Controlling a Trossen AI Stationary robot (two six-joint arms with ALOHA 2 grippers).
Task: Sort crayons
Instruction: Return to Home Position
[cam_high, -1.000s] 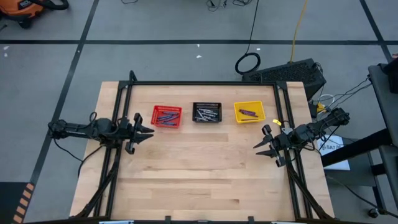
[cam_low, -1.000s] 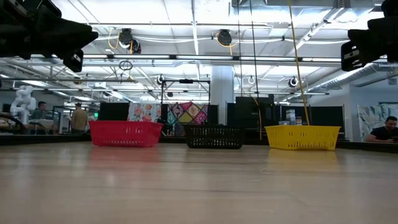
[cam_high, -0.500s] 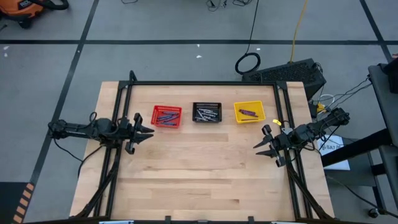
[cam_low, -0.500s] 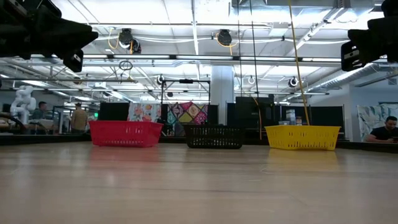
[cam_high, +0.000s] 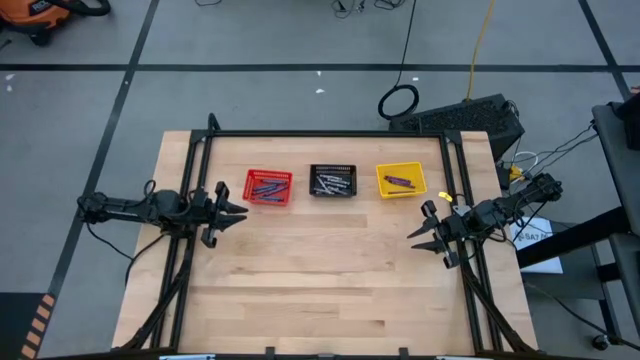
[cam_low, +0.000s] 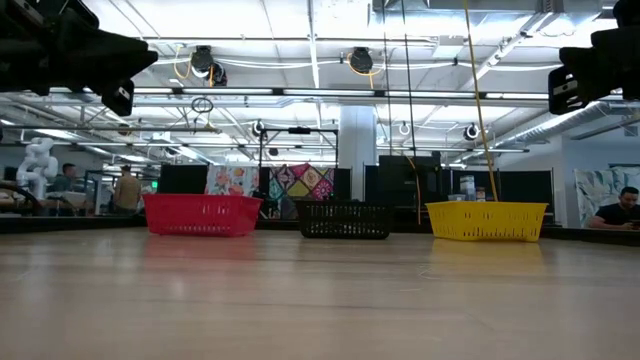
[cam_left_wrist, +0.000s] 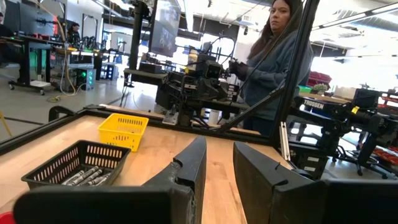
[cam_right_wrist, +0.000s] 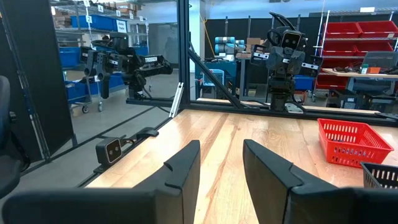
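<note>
Crayons lie sorted in three small baskets along the table's far side: blue ones in the red basket (cam_high: 268, 187), grey-silver ones in the black basket (cam_high: 332, 181), also seen in the left wrist view (cam_left_wrist: 73, 167), and a few purple ones in the yellow basket (cam_high: 400, 180). My left gripper (cam_high: 236, 213) hovers open and empty near the red basket, above the table's left side. My right gripper (cam_high: 422, 234) hovers open and empty at the table's right side, nearer than the yellow basket.
A black metal frame (cam_high: 330, 134) runs along the table's far, left and right edges. A person (cam_left_wrist: 273, 62) stands beyond the table's right side. The bare wooden top (cam_high: 330, 280) spreads between the arms and toward the near edge.
</note>
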